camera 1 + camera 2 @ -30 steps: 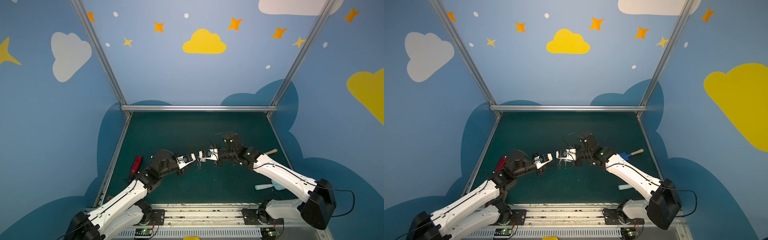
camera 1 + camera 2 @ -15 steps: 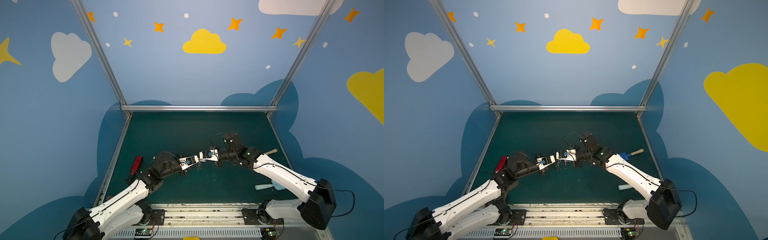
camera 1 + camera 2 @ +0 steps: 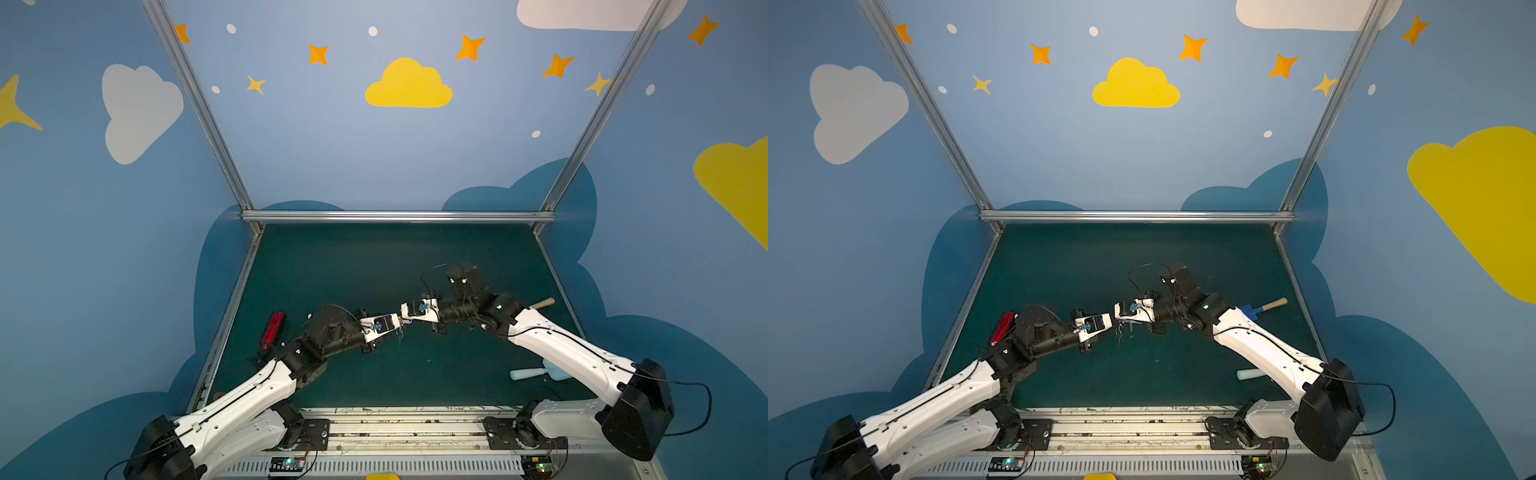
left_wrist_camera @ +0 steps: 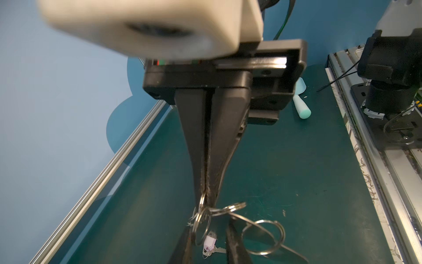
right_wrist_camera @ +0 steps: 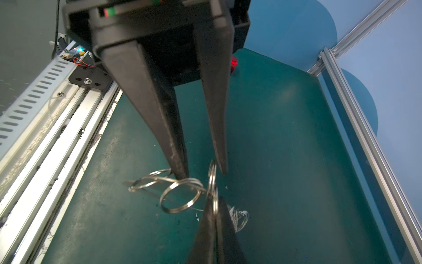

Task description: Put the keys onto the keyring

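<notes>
While the right gripper (image 4: 205,197) keeps nothing but one split ring of the keyring (image 4: 228,209) between its fingers (image 4: 219,137), which are pressed together on it, the other rings stick out sideways from the pinch. The bunch is at mid-table, between the two arms.

Left gripper (image 5: 202,173): fingers (image 5: 159,114) spread, with the tips on either side of the rings. One tip is at or just beside a flat-lying ring. The other is just beside an upright ring.

Key (image 4: 210,242): pale head, seen just below the rings, between the left fingertips in the left wrist view. Cannot tell whether it is threaded on. It is hidden in the right wrist view.

Green mat (image 3: 374,270): red gadget (image 3: 272,330) near the left edge, pale blue spatula (image 3: 536,372) at front right. Both are well apart from the rings.
</notes>
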